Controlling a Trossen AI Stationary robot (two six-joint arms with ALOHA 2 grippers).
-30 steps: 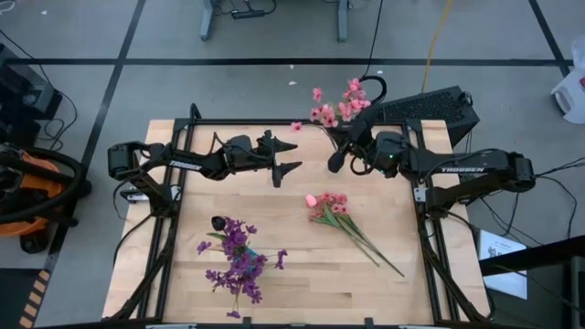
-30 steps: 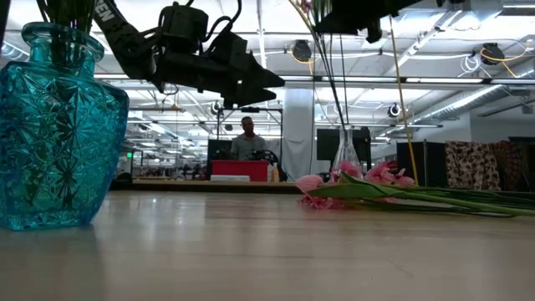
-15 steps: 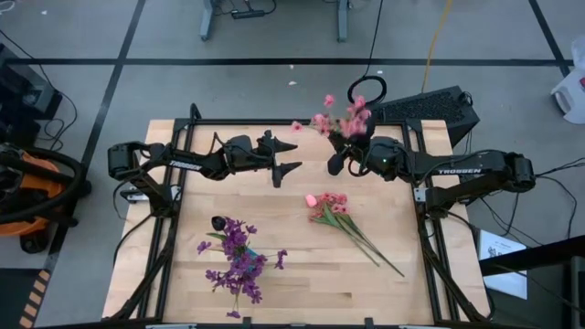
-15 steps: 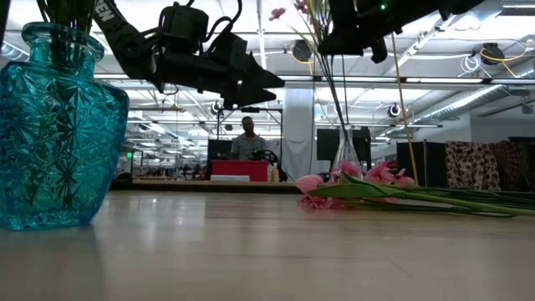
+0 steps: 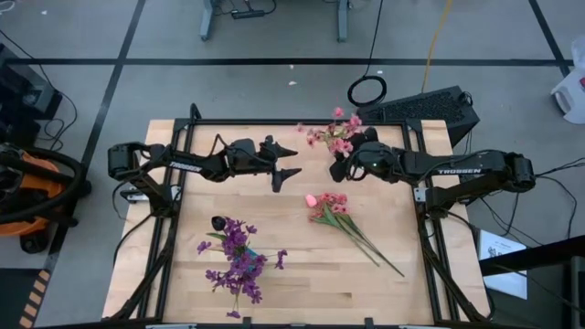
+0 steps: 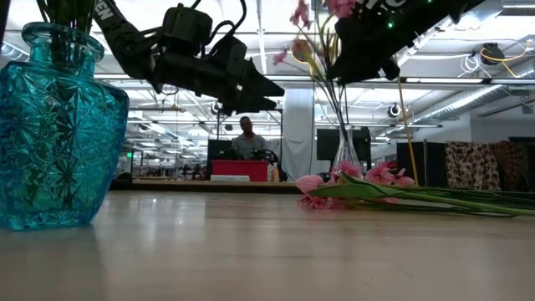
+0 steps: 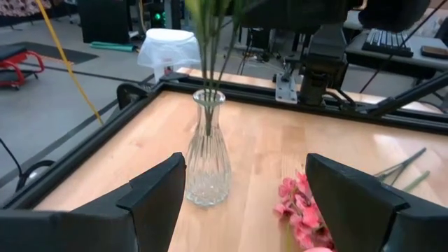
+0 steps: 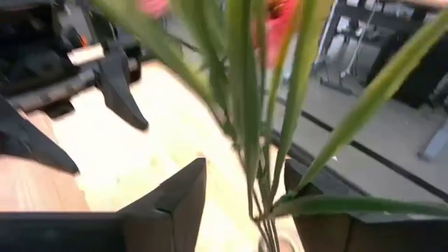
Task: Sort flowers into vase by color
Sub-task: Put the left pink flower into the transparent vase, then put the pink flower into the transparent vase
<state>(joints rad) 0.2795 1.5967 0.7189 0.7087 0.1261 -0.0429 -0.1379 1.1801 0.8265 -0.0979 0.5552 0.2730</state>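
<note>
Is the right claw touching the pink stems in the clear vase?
Apart. The right wrist view shows the stems running between the right claw's fingers with gaps on both sides.

Pink flowers (image 5: 335, 135) stand upright in a clear glass vase (image 7: 206, 150) near the far edge of the desk, thin green stems packed into its narrow neck and blossoms spreading above. A loose bunch of pink flowers (image 5: 329, 208) lies flat near the middle of the desk, blooms toward the far side, long green stems trailing toward the near right. Purple flowers (image 5: 237, 260) fill a faceted turquoise glass vase (image 6: 58, 125) at the near left, blossoms spreading wide over its mouth.
</note>
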